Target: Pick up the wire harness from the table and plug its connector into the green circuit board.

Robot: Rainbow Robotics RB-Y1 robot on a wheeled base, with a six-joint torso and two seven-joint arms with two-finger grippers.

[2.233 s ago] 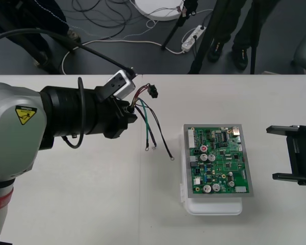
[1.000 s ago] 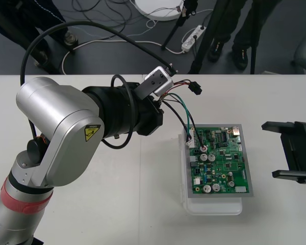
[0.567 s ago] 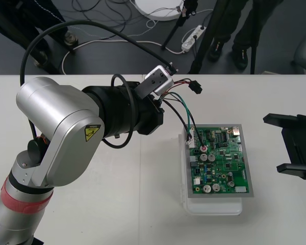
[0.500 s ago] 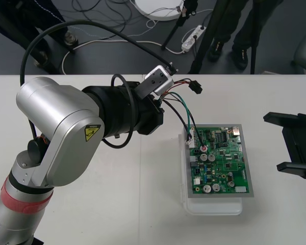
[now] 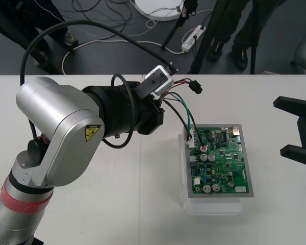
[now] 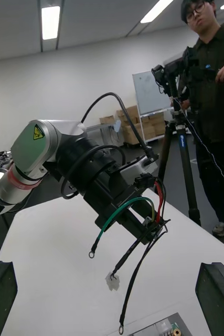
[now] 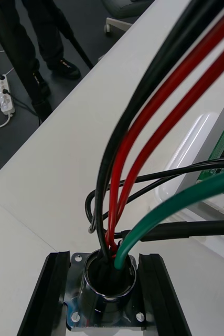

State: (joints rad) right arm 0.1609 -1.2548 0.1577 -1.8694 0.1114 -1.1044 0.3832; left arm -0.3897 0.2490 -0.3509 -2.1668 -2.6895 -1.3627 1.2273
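My left gripper (image 5: pixel 161 103) is shut on the wire harness, holding it above the table just left of the green circuit board (image 5: pixel 222 161). In the left wrist view its fingers (image 7: pixel 51 294) clamp the round metal socket (image 7: pixel 107 286), and red, black and green wires rise out of it. The black plug (image 5: pixel 195 88) sticks out free in the air toward the far edge. The green wire (image 5: pixel 179 103) and black wires droop over the board's far-left corner. My right gripper (image 5: pixel 302 133) is open at the table's right edge, well away from the board.
The board sits on a white base (image 5: pixel 214 207) right of the table's middle. From the right wrist view I see the left gripper (image 6: pixel 143 223) with the plug (image 6: pixel 144 181) and the dangling wire ends above the pale table.
The left arm swung right with the harness from the table's middle to the board's left side, then held still. The right gripper slid right toward the frame edge.
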